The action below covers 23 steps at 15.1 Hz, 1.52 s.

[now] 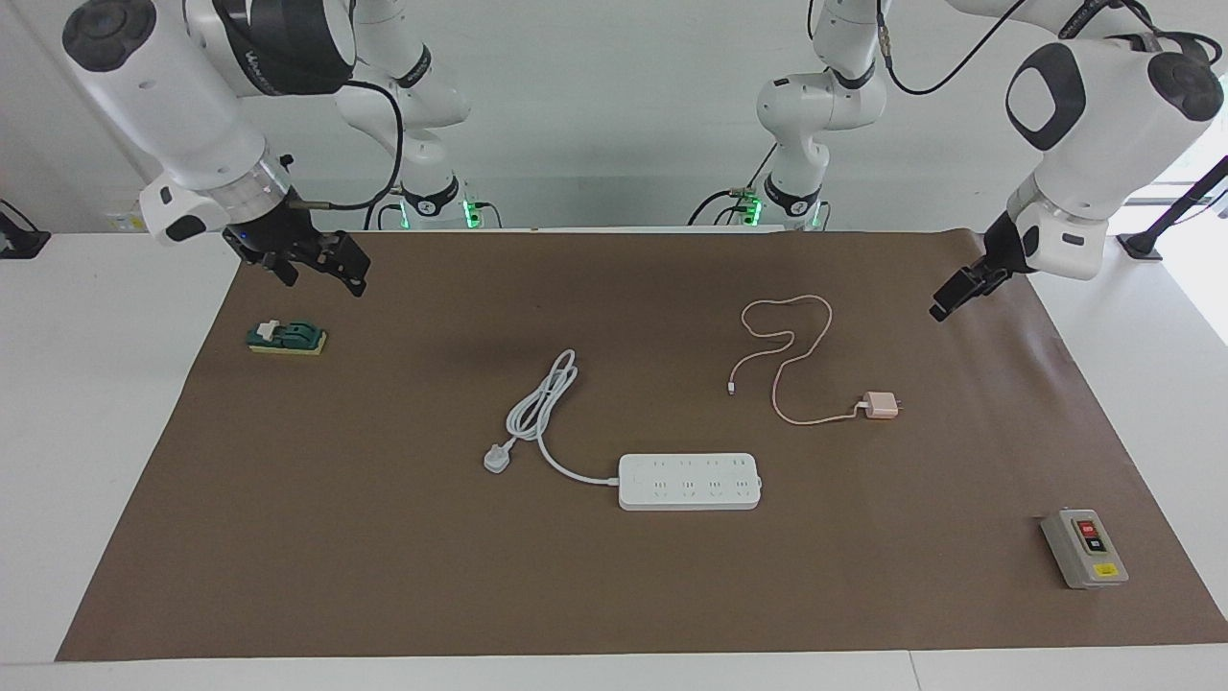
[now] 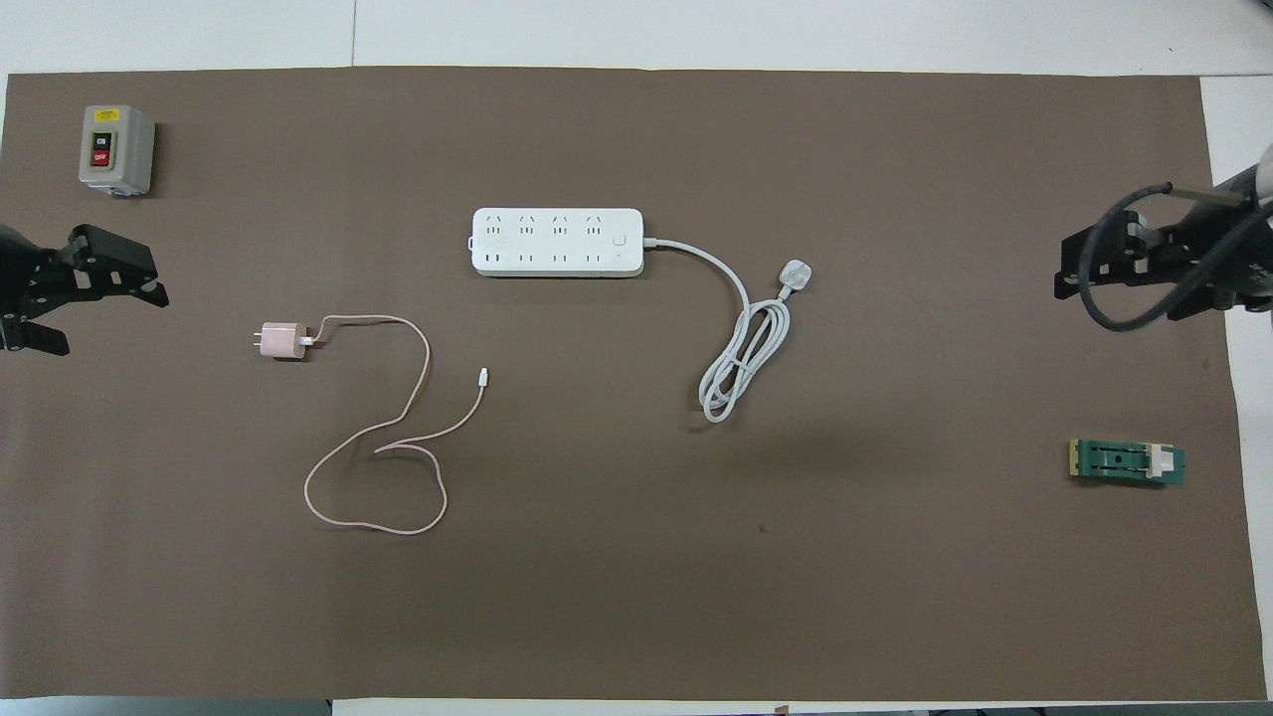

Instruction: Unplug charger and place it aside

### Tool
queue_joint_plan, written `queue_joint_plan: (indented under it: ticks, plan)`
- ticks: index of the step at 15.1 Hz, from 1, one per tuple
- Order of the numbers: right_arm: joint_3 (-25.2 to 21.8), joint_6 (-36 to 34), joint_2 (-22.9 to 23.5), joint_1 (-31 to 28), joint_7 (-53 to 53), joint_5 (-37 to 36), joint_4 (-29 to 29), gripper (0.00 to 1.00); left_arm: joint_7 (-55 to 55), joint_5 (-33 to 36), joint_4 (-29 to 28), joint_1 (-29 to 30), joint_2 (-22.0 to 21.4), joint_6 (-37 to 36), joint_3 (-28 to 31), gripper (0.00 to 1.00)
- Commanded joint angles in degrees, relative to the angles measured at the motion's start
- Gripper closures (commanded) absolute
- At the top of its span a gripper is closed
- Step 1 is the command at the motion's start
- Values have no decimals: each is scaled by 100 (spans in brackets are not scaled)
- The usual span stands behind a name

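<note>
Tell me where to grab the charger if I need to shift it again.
Take the charger by its cube body, coming straight down. It lies flat on the brown mat, prongs toward the left arm's end and the pink cable leaving the other end, so close across the two free sides.

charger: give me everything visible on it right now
The charger is a small pale-pink cube, plastic by its look, lying on the brown mat, unplugged and apart from the white power strip, nearer to the robots than the strip and toward the left arm's end. Two metal prongs point toward that end. Its thin pink cable leaves the other face, loops loosely over the mat and ends in a small free connector. No gripper touches it.
</note>
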Motion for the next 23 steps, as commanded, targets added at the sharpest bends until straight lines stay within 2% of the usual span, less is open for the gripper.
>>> queue_joint_plan:
  ticks: [1,3,5,11,14,17,23]
  plan:
    - [62,411,-727,-214,-876,-159,-956,0,818,120,10,-248,-236,-528,106,0]
    - [62,648,-781,-381,-1324,-159,-1107,0,855,112,62,-353,-228,-686,132,0]
    - [62,702,-781,-399,-1554,-176,-1107,0,855,112,1,-441,-411,-766,185,0]
    - [62,781,-763,-390,-1160,-185,-1098,0,1144,111,71,-398,-360,-784,-61,0]
    - [62,711,-798,-408,-1159,-325,-1212,0,1373,147,447,-371,-62,-845,-35,0]
    - [62,746,-807,-399,-1151,-703,-1222,0,1532,129,449,-345,-96,-977,-70,0]
    - [62,983,-790,-417,-1150,-625,-1222,0,1734,120,309,-371,-105,-820,-96,0]
